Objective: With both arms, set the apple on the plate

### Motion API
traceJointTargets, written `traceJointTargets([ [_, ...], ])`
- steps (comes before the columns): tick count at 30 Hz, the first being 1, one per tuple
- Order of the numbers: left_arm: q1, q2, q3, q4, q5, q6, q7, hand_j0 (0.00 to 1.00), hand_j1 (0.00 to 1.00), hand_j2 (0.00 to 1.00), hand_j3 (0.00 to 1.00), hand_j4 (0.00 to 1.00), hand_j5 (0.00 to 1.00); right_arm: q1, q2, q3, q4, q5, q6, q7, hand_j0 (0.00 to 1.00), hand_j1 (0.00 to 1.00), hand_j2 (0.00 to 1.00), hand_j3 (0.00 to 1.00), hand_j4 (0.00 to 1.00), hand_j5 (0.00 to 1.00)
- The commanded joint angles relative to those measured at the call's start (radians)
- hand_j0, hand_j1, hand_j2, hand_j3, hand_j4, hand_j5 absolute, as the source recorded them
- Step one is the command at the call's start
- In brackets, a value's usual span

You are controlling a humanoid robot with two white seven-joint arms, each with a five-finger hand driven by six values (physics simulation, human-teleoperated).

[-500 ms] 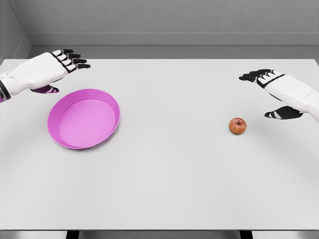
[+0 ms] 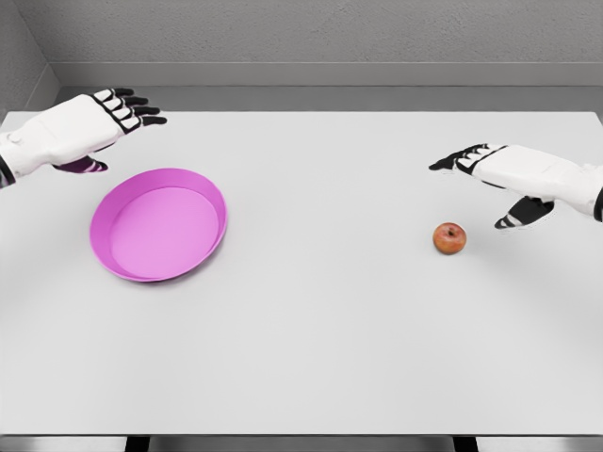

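Note:
A small red apple point(image 2: 449, 238) rests on the white table point(image 2: 320, 311) at the right. The pink plate point(image 2: 158, 224) lies on the left side of the table. My right hand point(image 2: 480, 179) hovers just above and to the right of the apple, fingers spread and holding nothing. My left hand point(image 2: 108, 118) floats behind the plate near the table's far left edge, fingers extended and empty.
A grey wall runs along the back of the table. The table's front edge crosses the bottom of the view, with dark table legs below it.
My right hand has shifted left and lower, closer to the apple. My left hand has drifted slightly up and away from the plate. Apple and plate have not moved.

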Motion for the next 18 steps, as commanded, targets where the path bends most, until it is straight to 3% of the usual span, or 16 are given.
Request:
traceJointTargets([
  [1, 0.0, 0.002, 0.002, 0.003, 0.006, 0.0, 0.001, 1.0, 1.0, 1.0, 1.0, 1.0, 1.0, -0.005, 0.045, 0.111, 0.03, -0.002, 0.056, 0.087, 1.0, 1.0, 1.0, 1.0, 1.0, 1.0],
  [6, -0.003, 0.002, 0.002, 0.003, 0.003, 0.0, -0.001, 1.0, 1.0, 1.0, 1.0, 1.0, 1.0, -0.068, 0.076, 0.183, 0.113, -0.002, 0.058, 0.087, 1.0, 1.0, 1.0, 1.0, 1.0, 1.0],
  [11, -0.002, 0.0, 0.003, 0.003, 0.003, 0.0, -0.001, 1.0, 1.0, 1.0, 1.0, 1.0, 1.0, -0.069, 0.076, 0.192, 0.126, -0.003, 0.058, 0.087, 1.0, 1.0, 1.0, 1.0, 1.0, 1.0],
  [15, 0.0, 0.0, 0.003, -0.002, 0.0, 0.0, -0.002, 1.0, 1.0, 1.0, 1.0, 1.0, 1.0, -0.143, 0.109, 0.252, 0.183, -0.003, 0.058, 0.087, 1.0, 1.0, 1.0, 1.0, 1.0, 1.0],
  [18, 0.001, 0.0, 0.003, -0.003, -0.001, 0.0, -0.002, 1.0, 1.0, 1.0, 1.0, 1.0, 1.0, -0.151, 0.116, 0.275, 0.197, -0.003, 0.058, 0.087, 1.0, 1.0, 1.0, 1.0, 1.0, 1.0],
])
